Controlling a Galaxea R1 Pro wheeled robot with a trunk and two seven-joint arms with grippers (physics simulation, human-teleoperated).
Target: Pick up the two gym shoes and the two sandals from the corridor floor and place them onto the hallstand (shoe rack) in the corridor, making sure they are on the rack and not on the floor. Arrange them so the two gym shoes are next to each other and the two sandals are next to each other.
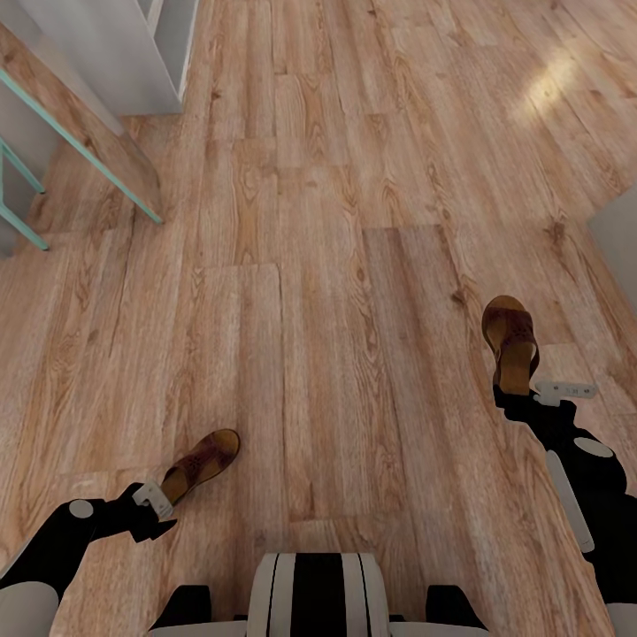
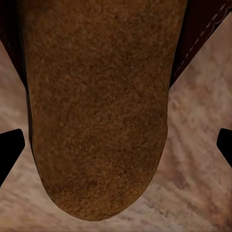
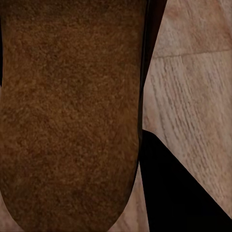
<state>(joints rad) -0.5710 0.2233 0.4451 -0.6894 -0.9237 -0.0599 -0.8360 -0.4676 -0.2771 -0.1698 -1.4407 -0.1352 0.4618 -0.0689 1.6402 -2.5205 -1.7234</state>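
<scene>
With one dark-brown strap sandal (image 1: 202, 462) at its heel between the open fingers of the left gripper (image 1: 165, 495) and its twin (image 1: 511, 343) in the right gripper (image 1: 520, 395), the first still on the wood-plank corridor floor (image 1: 336, 265), the left gripper was best closed on that sandal's heel first.
</scene>
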